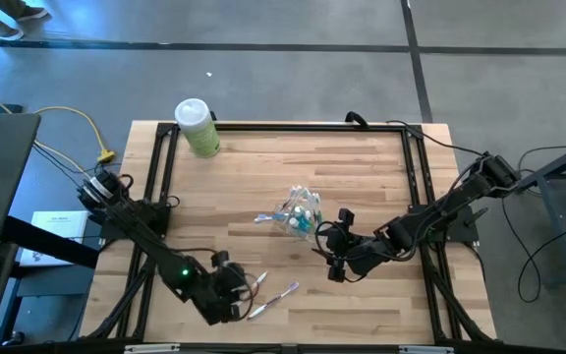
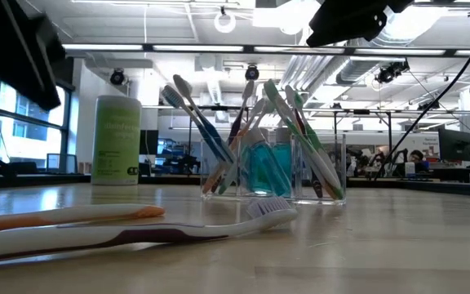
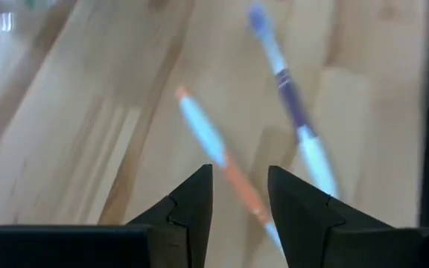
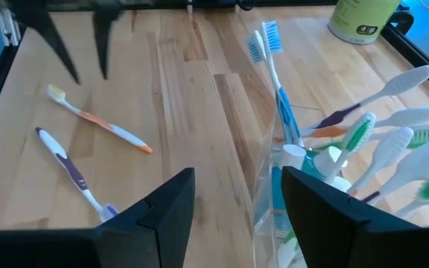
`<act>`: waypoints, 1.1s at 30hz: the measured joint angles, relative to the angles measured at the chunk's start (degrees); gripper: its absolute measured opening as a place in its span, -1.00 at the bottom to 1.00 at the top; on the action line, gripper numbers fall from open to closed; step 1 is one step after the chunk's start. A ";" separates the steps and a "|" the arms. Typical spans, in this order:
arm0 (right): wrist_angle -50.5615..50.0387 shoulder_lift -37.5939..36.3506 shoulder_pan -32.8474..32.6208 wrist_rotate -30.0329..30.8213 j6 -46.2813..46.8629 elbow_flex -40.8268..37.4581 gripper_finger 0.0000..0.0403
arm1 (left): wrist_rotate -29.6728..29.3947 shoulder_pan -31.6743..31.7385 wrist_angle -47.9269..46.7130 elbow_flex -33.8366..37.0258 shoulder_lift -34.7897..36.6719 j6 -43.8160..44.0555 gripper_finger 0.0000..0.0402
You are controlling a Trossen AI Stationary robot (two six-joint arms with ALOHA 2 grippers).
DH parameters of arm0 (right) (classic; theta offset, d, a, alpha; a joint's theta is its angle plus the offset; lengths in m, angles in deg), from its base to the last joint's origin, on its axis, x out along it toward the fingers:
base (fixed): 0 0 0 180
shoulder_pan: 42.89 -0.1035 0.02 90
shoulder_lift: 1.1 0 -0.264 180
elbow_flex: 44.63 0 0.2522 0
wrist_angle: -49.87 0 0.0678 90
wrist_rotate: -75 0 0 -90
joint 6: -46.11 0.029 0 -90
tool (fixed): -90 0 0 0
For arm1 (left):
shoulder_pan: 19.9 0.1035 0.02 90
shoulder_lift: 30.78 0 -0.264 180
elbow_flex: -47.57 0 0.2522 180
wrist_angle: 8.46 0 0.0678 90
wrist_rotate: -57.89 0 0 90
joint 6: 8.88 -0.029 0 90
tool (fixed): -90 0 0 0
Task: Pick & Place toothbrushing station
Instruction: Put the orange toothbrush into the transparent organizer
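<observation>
Two toothbrushes lie loose on the tabletop (image 1: 362,167) near its front edge — an orange-handled brush (image 4: 99,123) and a purple-and-white brush (image 4: 73,171), close together and not quite parallel. The rest stand bristles-up in a clear cup (image 1: 300,218) at the middle of the tabletop: roughly ten, white, blue, green and pink, too crowded to count surely. Teal tubes (image 2: 266,167) stand among them; their number cannot be told. One green bottle (image 1: 198,128) stands at the far left corner — its label is unreadable.

The left pincer (image 3: 240,201) hovers over the orange-handled brush, fingers narrowly parted and holding nothing. The right pincer (image 4: 237,197) sits just beside the cup, fingers apart, empty.
</observation>
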 joint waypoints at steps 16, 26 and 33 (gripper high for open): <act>0.09 0.00 -0.02 -2.45 -0.65 0.00 -0.04 | 12.78 5.18 2.66 -0.16 -4.16 8.33 -0.38; 0.07 0.00 -0.41 -3.94 -0.65 0.00 -0.04 | 12.70 6.74 3.00 -0.16 -4.20 11.71 -0.36; 0.04 0.00 -0.39 -4.04 -0.65 0.00 -0.04 | 12.70 6.97 3.02 -0.16 -4.20 15.06 -0.13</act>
